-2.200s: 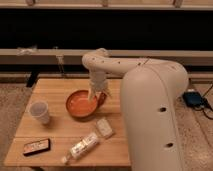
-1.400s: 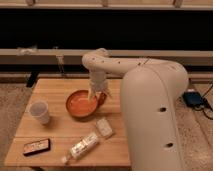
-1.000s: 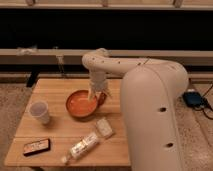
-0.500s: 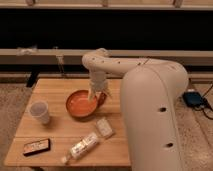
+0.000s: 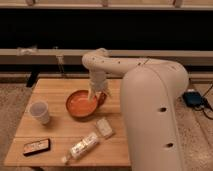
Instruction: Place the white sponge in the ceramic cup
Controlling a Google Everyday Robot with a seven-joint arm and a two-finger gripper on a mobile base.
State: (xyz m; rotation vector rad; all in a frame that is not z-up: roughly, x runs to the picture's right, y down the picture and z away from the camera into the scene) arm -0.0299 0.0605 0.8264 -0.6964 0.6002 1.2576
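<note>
Counter (image 5: 55,90) of pale wood: nearest, at lower centre, a clear bottle (image 5: 82,147) and a dark flat device (image 5: 36,146). Just behind them the white sponge (image 5: 104,127) lies loose and ungrasped, well apart from the ceramic cup (image 5: 40,111), which stands mouth-up at left, ready to receive it. Farther back the gripper (image 5: 96,95) hangs over the orange bowl's (image 5: 80,105) right rim; it is spread open.

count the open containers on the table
2: the ceramic cup near the left edge of the table, and the orange bowl mid-table, with the claw hanging over its right rim. The arm hides the right side; more may be there.
</note>
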